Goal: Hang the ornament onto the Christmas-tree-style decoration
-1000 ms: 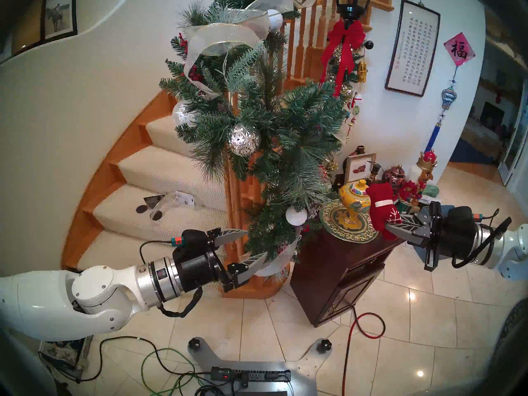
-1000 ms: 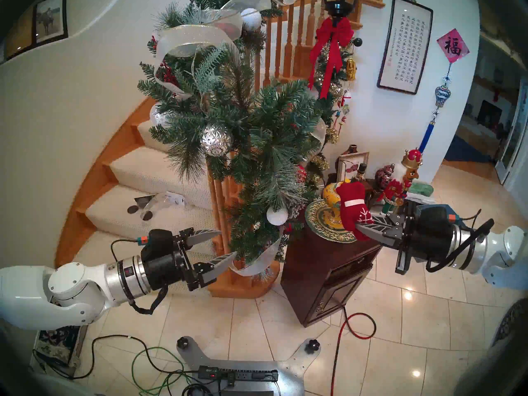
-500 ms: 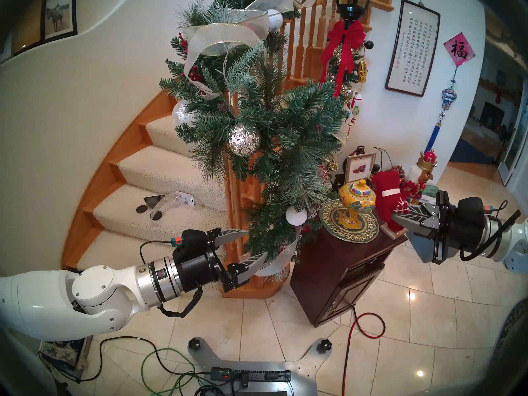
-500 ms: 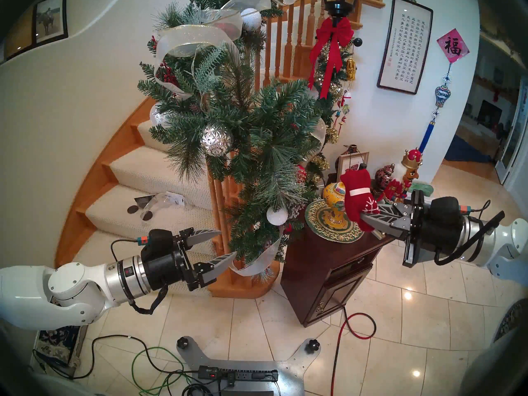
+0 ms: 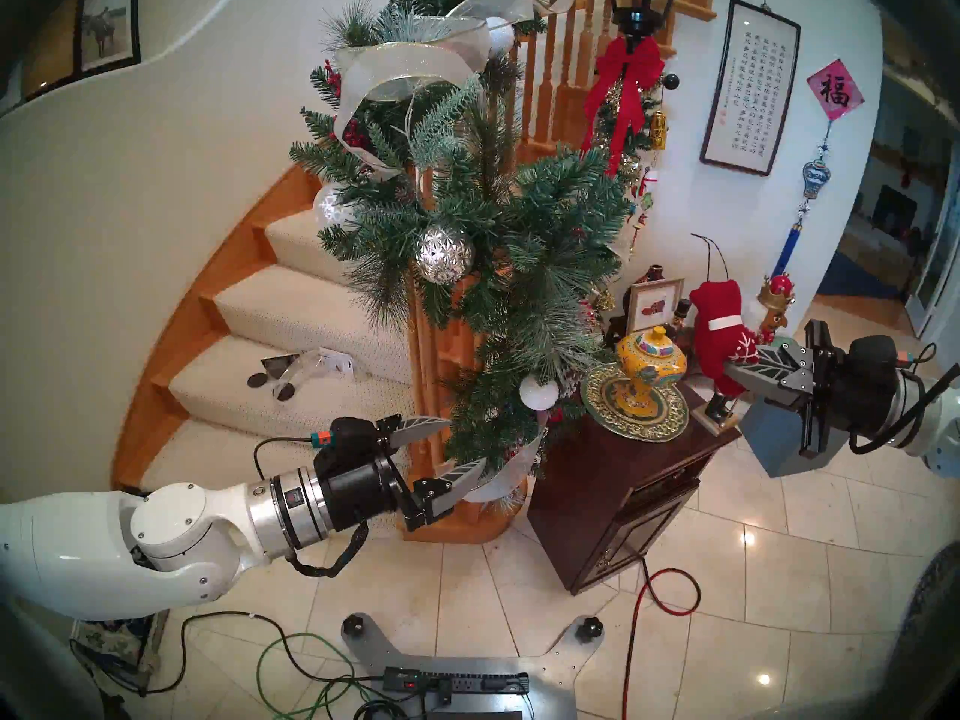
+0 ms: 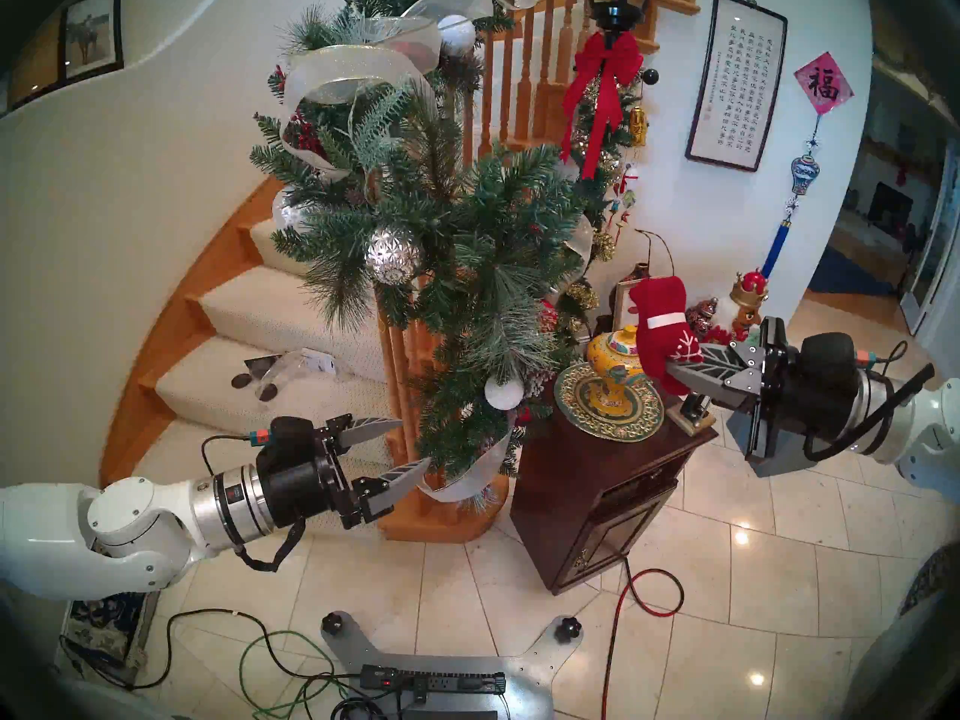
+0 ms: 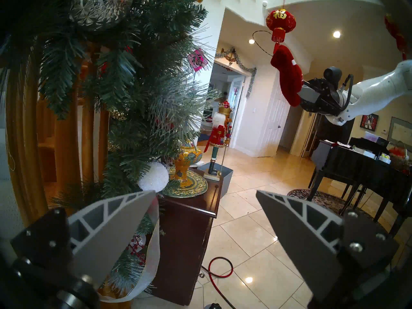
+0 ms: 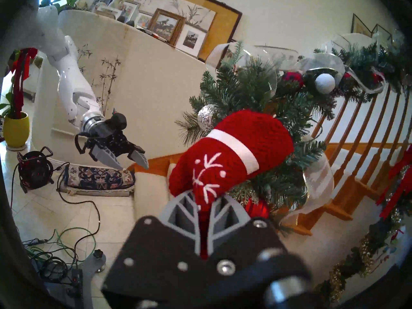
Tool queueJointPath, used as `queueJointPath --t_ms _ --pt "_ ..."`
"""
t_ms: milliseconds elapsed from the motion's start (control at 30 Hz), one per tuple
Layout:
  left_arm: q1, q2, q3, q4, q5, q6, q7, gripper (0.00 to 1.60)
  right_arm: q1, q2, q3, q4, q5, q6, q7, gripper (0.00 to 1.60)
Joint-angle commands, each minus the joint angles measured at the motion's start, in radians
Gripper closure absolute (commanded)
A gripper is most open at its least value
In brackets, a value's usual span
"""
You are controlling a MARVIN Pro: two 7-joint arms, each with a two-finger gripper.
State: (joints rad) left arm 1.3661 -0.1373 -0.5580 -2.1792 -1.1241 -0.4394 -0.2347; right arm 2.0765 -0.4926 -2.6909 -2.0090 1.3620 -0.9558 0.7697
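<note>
The ornament (image 5: 719, 334) is a red knitted mitten with a white cuff band and snowflake. My right gripper (image 5: 730, 371) is shut on its lower end and holds it upright above the cabinet, right of the green pine garland (image 5: 519, 225). Its thin string loop (image 5: 709, 251) stands up over the cuff. The right wrist view shows the mitten (image 8: 231, 150) clamped between the fingers, with the garland (image 8: 256, 94) behind it. My left gripper (image 5: 467, 441) is open and empty beside the garland's lower end, by the ribbon tail; the left wrist view shows its jaws (image 7: 205, 191) apart.
A dark wooden cabinet (image 5: 623, 475) below the mitten carries a yellow jar (image 5: 649, 360), a gold plate, a picture frame and a nutcracker (image 5: 774, 308). A silver patterned ball (image 5: 444, 254) hangs in the garland. A tinsel garland with a red bow (image 5: 628, 80) hangs behind. Cables cross the tiled floor.
My right gripper has lifted the mitten up and to the right, away from the jar, and the string loop now stands above it. The left arm has not moved.
</note>
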Motion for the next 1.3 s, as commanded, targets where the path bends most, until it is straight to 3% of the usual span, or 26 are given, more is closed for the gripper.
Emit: queueJointPath --t_ms 0,400,800,1267 --pt "-0.003 0.002 -0.004 -0.001 0.000 -0.003 0.002 0.00 0.024 0.045 0.034 0.005 0.000 -0.004 0.009 1.60" --pt "-0.003 0.002 -0.004 -0.001 0.000 -0.003 0.003 0.00 0.012 0.124 0.099 0.022 -0.023 0.031 0.023 1.60" --pt "-0.003 0.002 -0.004 -0.001 0.000 -0.003 0.003 0.00 0.021 0.162 0.127 0.042 -0.031 0.049 0.035 1.60" --pt "-0.003 0.002 -0.004 -0.001 0.000 -0.003 0.002 0.00 0.022 0.256 0.218 0.083 -0.055 0.173 0.034 1.60"
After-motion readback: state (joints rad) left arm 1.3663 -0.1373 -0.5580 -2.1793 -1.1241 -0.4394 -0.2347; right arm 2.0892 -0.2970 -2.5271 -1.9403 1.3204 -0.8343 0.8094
